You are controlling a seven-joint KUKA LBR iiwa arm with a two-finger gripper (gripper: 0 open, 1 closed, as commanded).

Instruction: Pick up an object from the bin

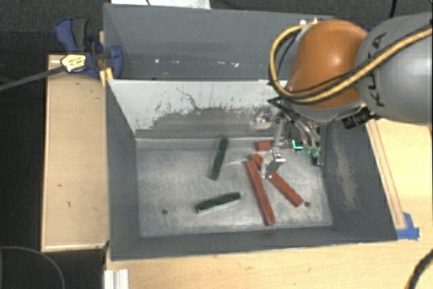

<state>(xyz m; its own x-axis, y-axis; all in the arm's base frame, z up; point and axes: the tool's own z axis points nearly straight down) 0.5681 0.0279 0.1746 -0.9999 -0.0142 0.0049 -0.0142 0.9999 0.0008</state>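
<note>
My gripper (276, 160) hangs low over the right half of the bin floor, just above the upper ends of two red-brown sticks. The long red-brown stick (260, 193) runs from beside the gripper down toward the front wall. A shorter red-brown stick (287, 191) slants away to the right of it. A small red piece (264, 145) shows just left of the gripper body, partly hidden by it. Nothing can be made out held in the gripper.
Two dark green sticks lie to the left: one (218, 158) leaning near the middle of the bin, the other (218, 202) flat near the front wall. The arm's orange cover and cables hang over the bin's back right corner.
</note>
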